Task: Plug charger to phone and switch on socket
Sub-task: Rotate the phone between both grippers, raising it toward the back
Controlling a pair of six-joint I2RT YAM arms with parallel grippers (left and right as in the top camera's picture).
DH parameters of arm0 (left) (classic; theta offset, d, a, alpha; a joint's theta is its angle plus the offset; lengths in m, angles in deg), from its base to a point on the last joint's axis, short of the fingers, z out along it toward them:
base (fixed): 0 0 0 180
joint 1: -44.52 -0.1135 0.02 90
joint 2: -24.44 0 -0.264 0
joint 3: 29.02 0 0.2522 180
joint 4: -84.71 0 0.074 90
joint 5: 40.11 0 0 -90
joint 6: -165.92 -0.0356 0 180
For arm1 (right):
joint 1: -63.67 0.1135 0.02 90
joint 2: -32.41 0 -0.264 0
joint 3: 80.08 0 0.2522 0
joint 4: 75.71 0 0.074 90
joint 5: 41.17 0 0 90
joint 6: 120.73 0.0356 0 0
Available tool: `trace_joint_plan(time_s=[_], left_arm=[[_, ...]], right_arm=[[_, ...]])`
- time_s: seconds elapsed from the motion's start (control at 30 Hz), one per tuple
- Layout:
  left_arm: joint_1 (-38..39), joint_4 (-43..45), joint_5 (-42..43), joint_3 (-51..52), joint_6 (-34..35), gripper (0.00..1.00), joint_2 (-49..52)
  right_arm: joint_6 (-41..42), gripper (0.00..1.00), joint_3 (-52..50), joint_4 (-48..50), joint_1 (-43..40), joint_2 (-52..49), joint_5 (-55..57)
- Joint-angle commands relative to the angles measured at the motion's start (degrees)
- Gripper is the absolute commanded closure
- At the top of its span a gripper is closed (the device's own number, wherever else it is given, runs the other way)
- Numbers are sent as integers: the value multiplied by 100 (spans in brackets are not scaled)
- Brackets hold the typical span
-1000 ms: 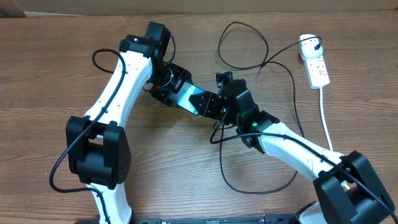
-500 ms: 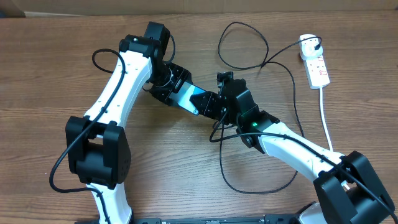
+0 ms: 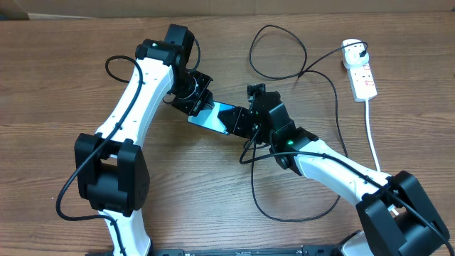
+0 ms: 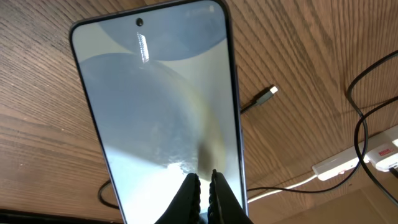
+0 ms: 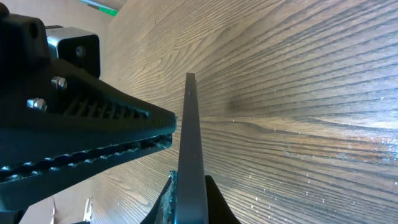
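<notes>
A: What could go wrong?
B: Mid-table, the right gripper (image 5: 188, 202) clamps the phone (image 4: 155, 112) by its slick glass faces; a push could twist it loose. The left gripper (image 4: 204, 186), at its 10 o'clock, is clenched empty.
A: And the lead?
B: The charger tip (image 4: 272, 91) lies loose on the grained table (image 3: 71, 57), at the phone's 3 o'clock; the white socket (image 3: 364, 80) sits beyond.

the phone (image 4: 155, 112) fills most of the view, pale screen facing out and its camera hole at the top. the left pincer (image 4: 204, 186) pokes up at the bottom edge, its dark fingertips nearly together over the lower screen. just right of the phone the metal tip of the charger (image 4: 268, 94) sits over the wooden tabletop (image 4: 298, 37). further right, black cable loops near the white socket (image 4: 351, 162).
</notes>
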Motion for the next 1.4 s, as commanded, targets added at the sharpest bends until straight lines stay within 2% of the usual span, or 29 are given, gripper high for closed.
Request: trace_joint_plan(time_s=[0.0, 0.23, 0.33, 0.4, 0.47, 0.5, 0.63, 0.73, 0.87, 1.2, 1.37], left_arm=[[-68, 50, -61, -131, -243, 96, -216], [-223, 437, -35, -133, -1257, 92, -216], [-282, 531, -39, -131, -1635, 84, -216], [-326, 560, 13, -131, -1818, 68, -216], [-363, 588, 256, -131, -2197, 39, -216], [-378, 667, 389, -131, -2404, 30, -216], [-448, 1309, 1346, -133, -3126, 14, -216], [-518, 1838, 2184, -131, -3458, 9, -216], [-595, 2450, 3077, -131, -3552, 2, -216], [-601, 2730, 3825, -131, -3589, 0, -214], [-601, 2835, 4079, -131, -3526, 2, -214]], right_arm=[[-42, 96, 28, 94, -205, 66, -157], [-66, 96, 31, -76, -804, 284, -551], [-87, 96, 31, -251, -1040, 450, -651], [-212, 96, 31, -339, -1180, 605, -756], [-227, 96, 31, -437, -1298, 787, -780], [-238, 96, 31, -472, -1357, 894, -807], [-205, 96, 37, -579, -1602, 1368, -955], [-129, 96, 37, -640, -1762, 1670, -1036], [289, 96, 50, -658, -1939, 1930, -1102], [1370, 96, 57, -44, -1952, 1805, -673], [1685, 96, 57, 455, -1886, 1515, -667]])
